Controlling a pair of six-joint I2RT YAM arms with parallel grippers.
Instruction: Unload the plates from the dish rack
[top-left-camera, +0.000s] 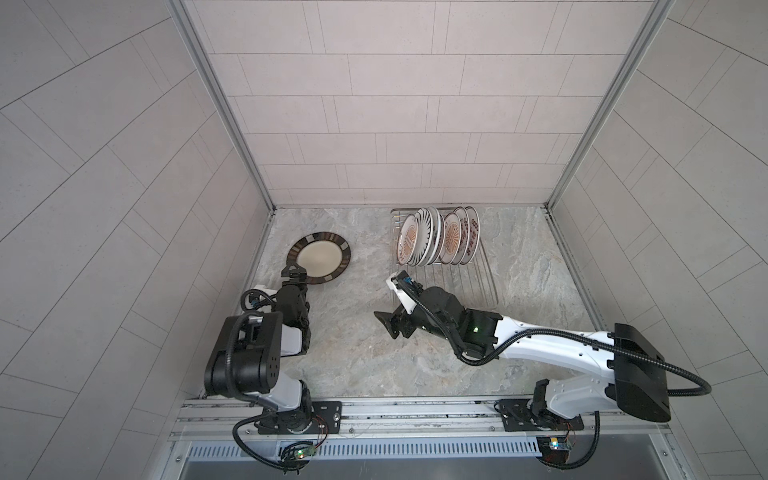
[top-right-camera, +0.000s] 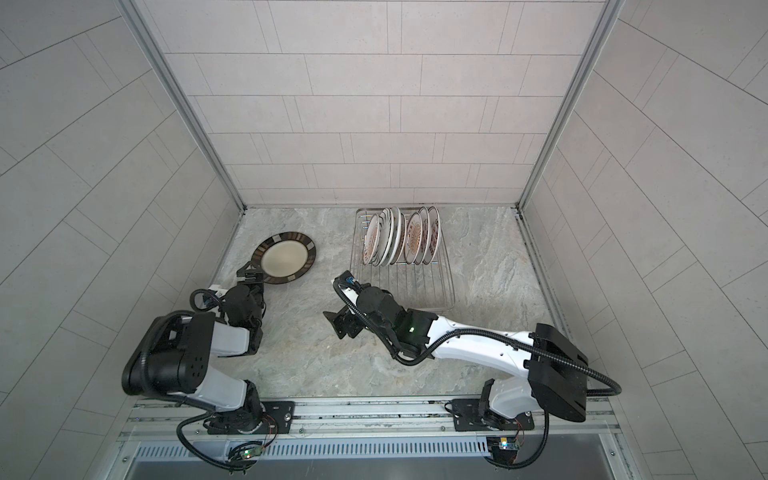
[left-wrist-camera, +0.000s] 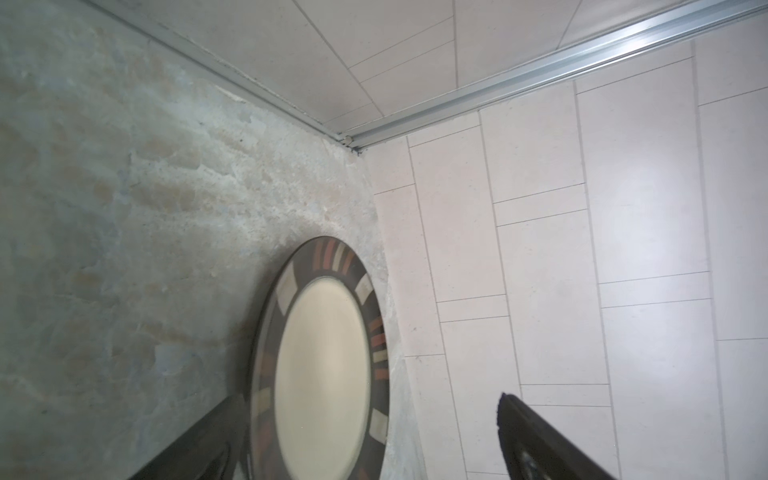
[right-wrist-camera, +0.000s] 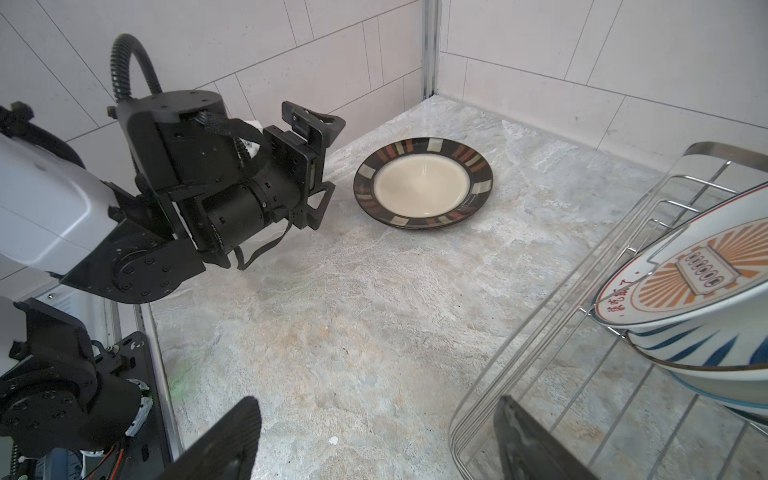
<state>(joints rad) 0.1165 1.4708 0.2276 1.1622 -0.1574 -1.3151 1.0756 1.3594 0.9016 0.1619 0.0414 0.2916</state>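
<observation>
Far left, brown-rimmed plate (top-left-camera: 319, 258) lies flat on the table (top-left-camera: 357, 361); L gripper (top-left-camera: 295, 272) just beside its near-left rim, jaws wide, empty. R gripper (top-left-camera: 385, 326) hangs mid-table, jaws wide & empty, near-left of the rack (top-left-camera: 478, 286), where other plates (top-left-camera: 436, 241) stand on edge at its far end.

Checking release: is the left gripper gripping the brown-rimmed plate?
No, the left gripper is open and the brown-rimmed plate lies flat on the counter.
</observation>
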